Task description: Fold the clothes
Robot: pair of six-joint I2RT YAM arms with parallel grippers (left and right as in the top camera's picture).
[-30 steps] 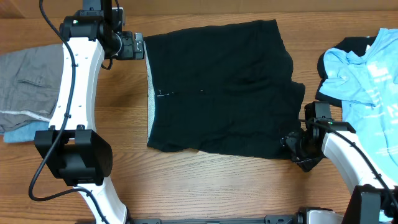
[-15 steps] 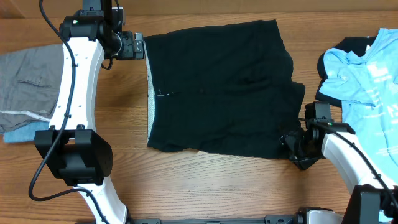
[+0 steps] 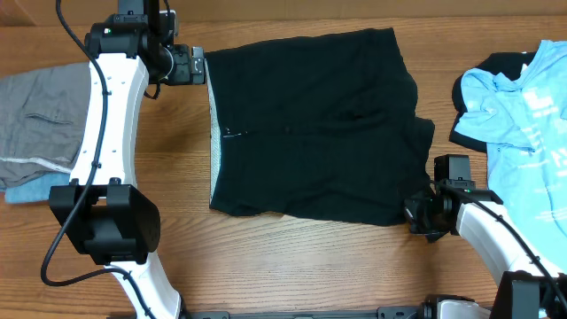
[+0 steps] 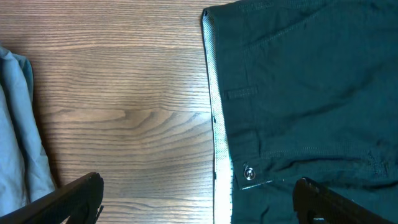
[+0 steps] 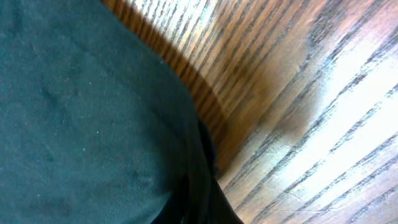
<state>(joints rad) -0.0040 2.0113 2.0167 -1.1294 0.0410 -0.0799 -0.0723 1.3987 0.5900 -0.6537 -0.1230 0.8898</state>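
Right gripper clenched on near hem corner of black shorts; cloth runs away leftward. Left gripper spread wide (beside far waistband corner), empty.

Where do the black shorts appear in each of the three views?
Overhead: black shorts spread flat in the centre.
Left wrist: right half of the picture, pale waistband edge facing left.
Right wrist: left and lower part, very close.
Shared landmark: the wooden table beside the shorts' edge.
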